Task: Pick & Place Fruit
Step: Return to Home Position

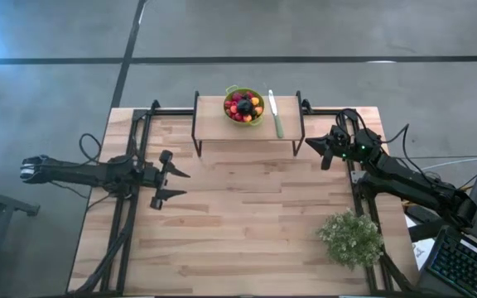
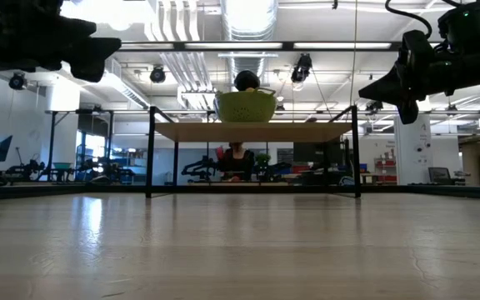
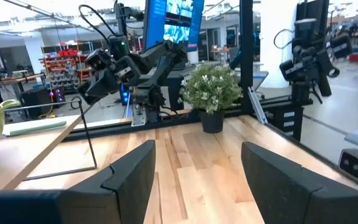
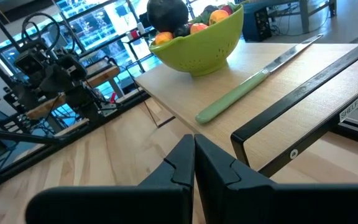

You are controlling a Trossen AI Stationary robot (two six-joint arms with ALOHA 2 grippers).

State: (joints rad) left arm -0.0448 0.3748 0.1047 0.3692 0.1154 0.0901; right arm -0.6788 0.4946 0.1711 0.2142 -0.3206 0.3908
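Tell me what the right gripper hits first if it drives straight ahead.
Likely the shelf, beside the green-handled knife: the shut right gripper points at that edge. Depth is unclear; the shelf's black frame may come first.

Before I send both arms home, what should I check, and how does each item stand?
1. Fruit is heaped inside the green colander on the shelf: ok.
2. The green-handled knife lies flat on the shelf beside the colander, not touching it: ok.
3. The left gripper is open and empty over the table: ok.
4. The right gripper is shut on nothing: ok.
5. The right gripper is off the shelf's end post, beside it and raised: ok.
6. The potted plant is upright beside the right arm's base; whether the retreat path clears it: cannot tell.
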